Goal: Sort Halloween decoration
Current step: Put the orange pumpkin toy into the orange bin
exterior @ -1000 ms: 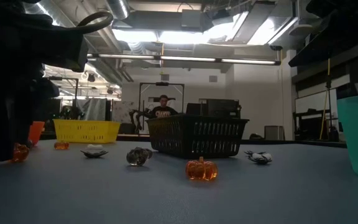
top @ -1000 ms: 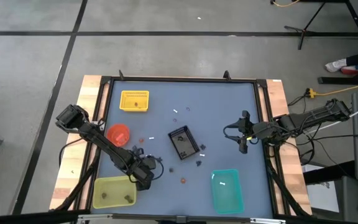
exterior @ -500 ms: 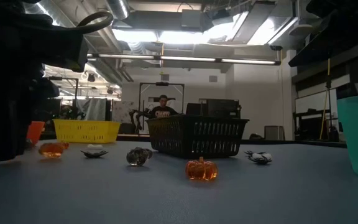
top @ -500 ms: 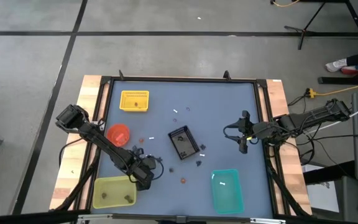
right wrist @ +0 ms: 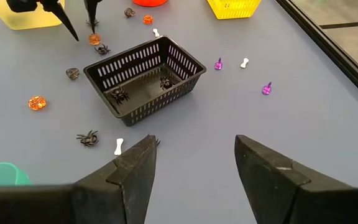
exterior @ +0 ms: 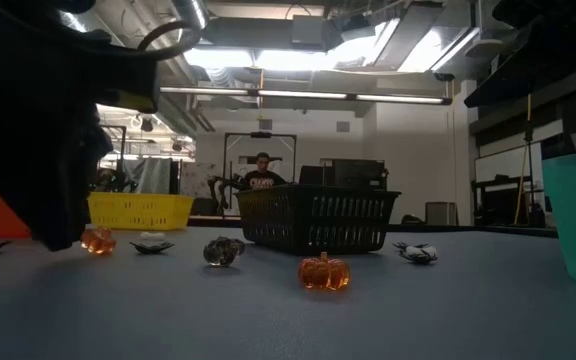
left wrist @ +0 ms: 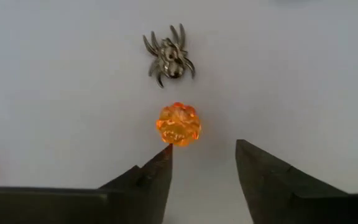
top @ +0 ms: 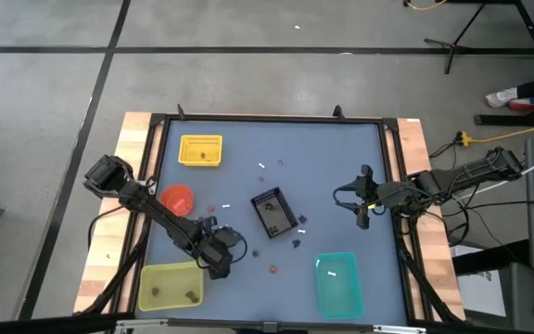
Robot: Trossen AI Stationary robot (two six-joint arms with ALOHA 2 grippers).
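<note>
the trinkets lie loose over the table (top: 341,158), which suits a sort by kind: two spiders already sit in the black basket (right wrist: 143,76) mid-table, and the yellow bin (top: 200,150), orange bowl (top: 176,199), yellow-green tray (top: 168,285) and teal tub (top: 337,282) ring it as drop places. the left gripper (left wrist: 202,160) hangs low beside the yellow-green tray, its fingers parted and empty, tips pointed at an orange pumpkin (left wrist: 178,124) that rests on the table just ahead of them, one tip against it; a grey spider (left wrist: 169,57) lies just beyond it. by my reading it is lined up to take that pumpkin. the right gripper (right wrist: 194,154) waits near the table's right edge, spread wide and holding nothing, facing the basket, with a white bone (right wrist: 119,146) and a black spider (right wrist: 87,137) close before it.
</note>
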